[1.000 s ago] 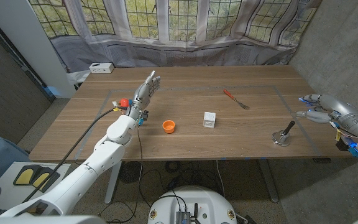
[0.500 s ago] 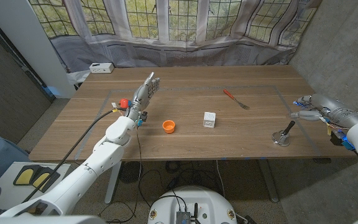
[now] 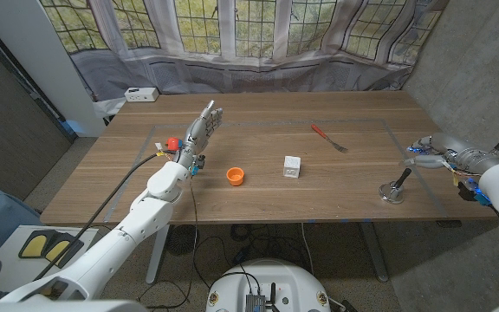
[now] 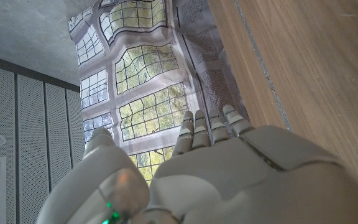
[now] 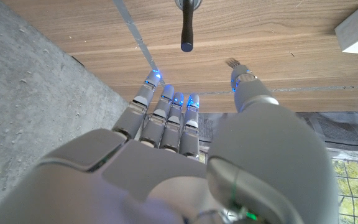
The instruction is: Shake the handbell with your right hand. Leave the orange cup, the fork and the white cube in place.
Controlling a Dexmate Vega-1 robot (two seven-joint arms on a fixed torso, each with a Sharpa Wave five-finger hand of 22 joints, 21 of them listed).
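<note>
We saw the handbell (image 3: 394, 190) standing upright on the wooden table (image 3: 258, 199) near its right front corner, its dark handle (image 5: 187, 26) leaning toward the far right. Our right hand (image 3: 429, 148) hovered just beyond the bell, near the table's right edge, not touching it; its fingers (image 5: 166, 112) were stretched out side by side with the thumb (image 5: 246, 87) held apart, and it held nothing. In the right wrist view the bell's handle pointed toward those fingertips with a gap between them.

Our left hand (image 3: 204, 126) was raised over the left half of the table, fingers (image 4: 204, 129) straight and close together, empty.

The orange cup (image 3: 236, 176) sat near the middle front, the white cube (image 3: 292, 166) just to its right, well apart from the bell. The red-handled fork (image 3: 327, 138) lay farther back, between the cube and our right hand.
</note>
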